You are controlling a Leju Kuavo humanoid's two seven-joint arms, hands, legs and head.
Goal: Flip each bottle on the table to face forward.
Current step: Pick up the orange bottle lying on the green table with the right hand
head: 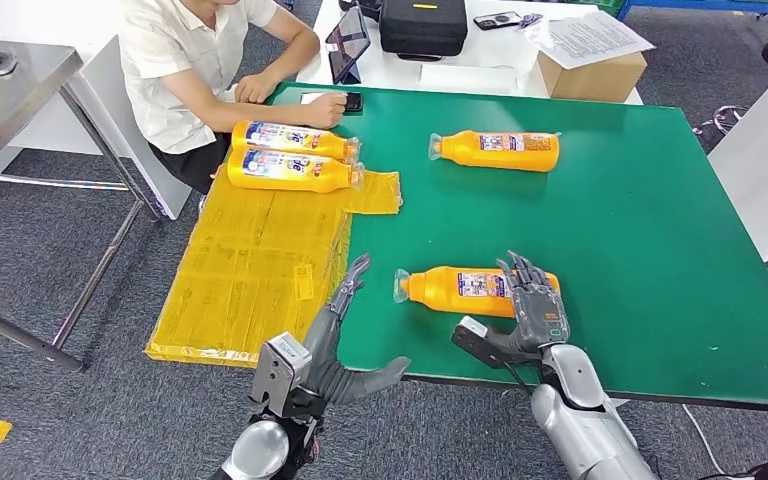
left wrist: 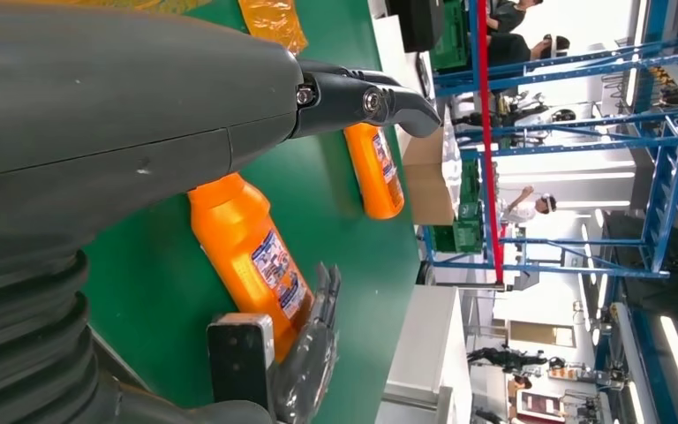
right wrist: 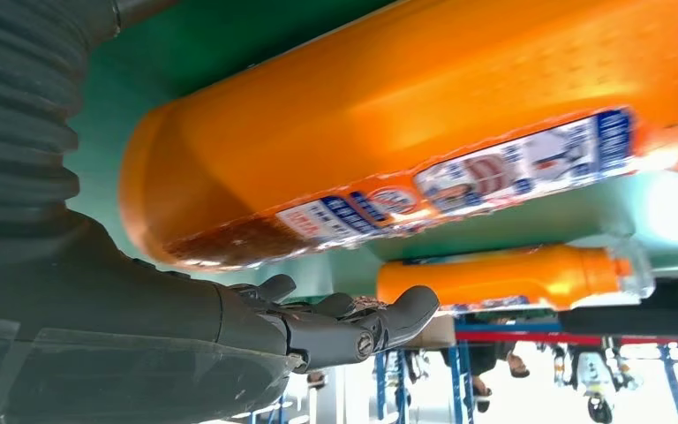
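1. A person [head: 195,70] is seated at the table's [head: 660,250] far left corner, a hand resting beside a phone [head: 353,101].
2. Two bottles [head: 290,155] are laid side by side on yellow plastic sheeting [head: 250,260] draped over the left edge.
3. A third bottle [head: 497,150] is seen lying near the far edge, cap to the left.
4. The nearest bottle [head: 460,290] lies on its side by the near edge.
5. The right hand [head: 535,305] is laid over that bottle's base end, fingers extended; no closed grasp is seen.
6. The left hand [head: 345,340] is spread wide at the near left edge, nothing held.
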